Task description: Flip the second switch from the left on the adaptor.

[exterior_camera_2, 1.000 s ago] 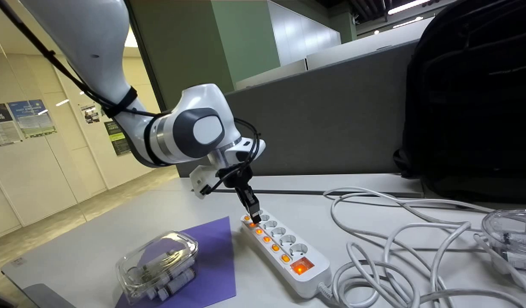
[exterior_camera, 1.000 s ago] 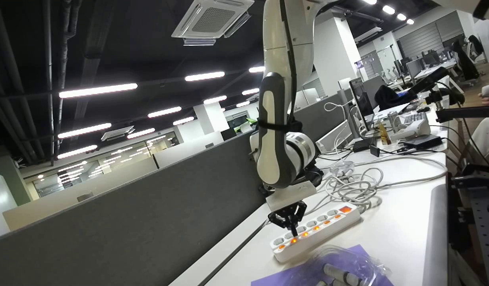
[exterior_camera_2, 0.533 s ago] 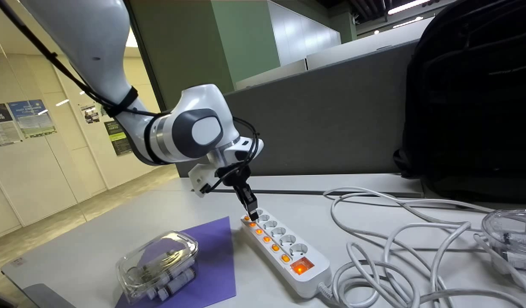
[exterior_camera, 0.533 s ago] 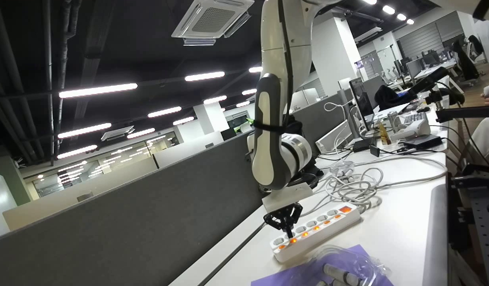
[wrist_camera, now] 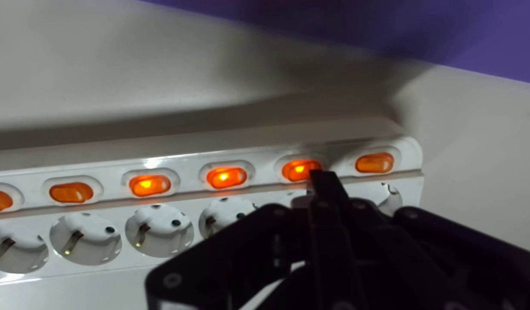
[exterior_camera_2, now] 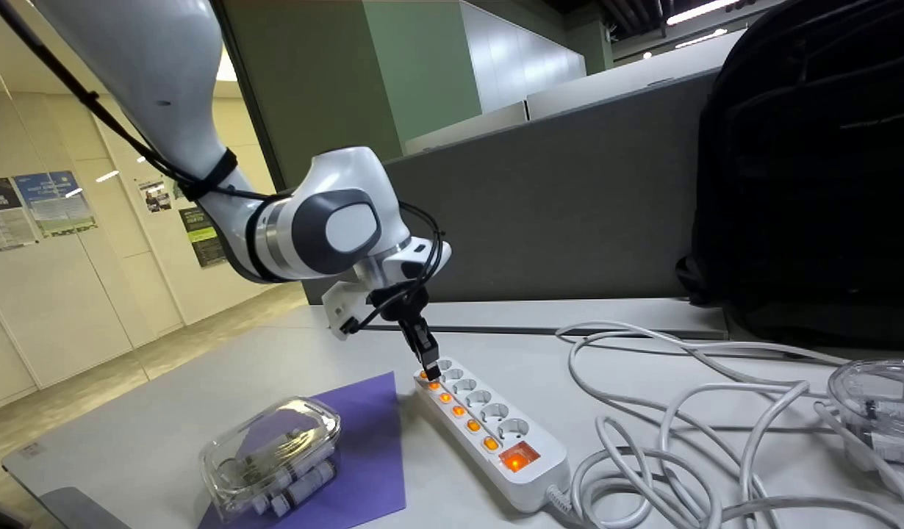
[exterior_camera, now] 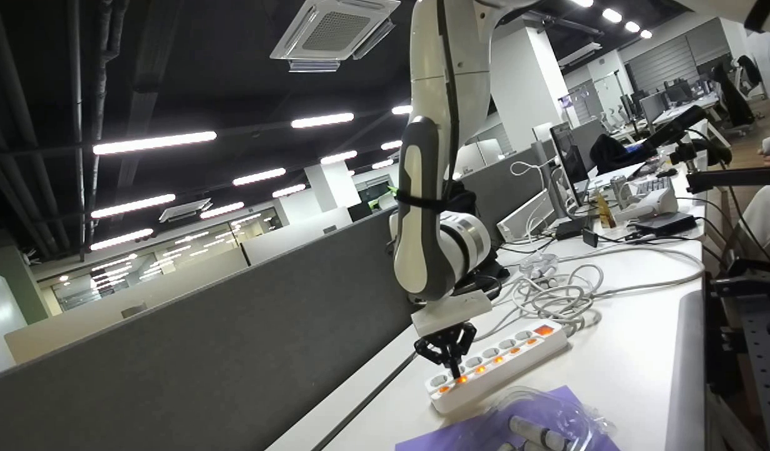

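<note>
The adaptor, a long white power strip, lies on the white desk in both exterior views and crosses the wrist view. The second switch glows orange in the wrist view and in both exterior views. My gripper has its fingers shut together with nothing between them. In the wrist view its tip overlaps the end-side edge of the second switch; I cannot tell whether it touches. The gripper also points down at the strip in both exterior views. The end switch looks unlit.
A purple sheet with a clear plastic box of small items lies in front of the strip. Tangled white cables lie by its cord end. A dark grey partition stands behind. A black backpack is there too.
My gripper has shifted a little along the strip toward its end with the unlit switch, and sits slightly lower than half a second ago. The fingers stay shut. The strip has not moved.
</note>
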You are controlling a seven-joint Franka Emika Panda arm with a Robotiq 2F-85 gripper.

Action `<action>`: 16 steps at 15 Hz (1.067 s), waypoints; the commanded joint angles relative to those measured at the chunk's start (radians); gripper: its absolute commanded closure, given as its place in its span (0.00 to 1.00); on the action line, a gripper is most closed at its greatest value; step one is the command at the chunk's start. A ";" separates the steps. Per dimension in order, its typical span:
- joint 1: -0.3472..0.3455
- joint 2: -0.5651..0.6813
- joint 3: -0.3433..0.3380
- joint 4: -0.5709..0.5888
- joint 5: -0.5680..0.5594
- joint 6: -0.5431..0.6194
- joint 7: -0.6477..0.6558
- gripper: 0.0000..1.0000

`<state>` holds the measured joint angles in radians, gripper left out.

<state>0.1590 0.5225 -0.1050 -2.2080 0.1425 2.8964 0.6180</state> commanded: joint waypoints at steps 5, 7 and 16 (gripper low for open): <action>0.003 0.013 -0.005 0.011 0.039 -0.009 -0.006 1.00; 0.004 0.016 -0.006 0.011 0.042 -0.010 -0.005 1.00; -0.004 0.004 -0.004 -0.004 0.078 -0.019 0.000 1.00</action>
<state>0.1585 0.5330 -0.1058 -2.2079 0.2007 2.8943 0.6179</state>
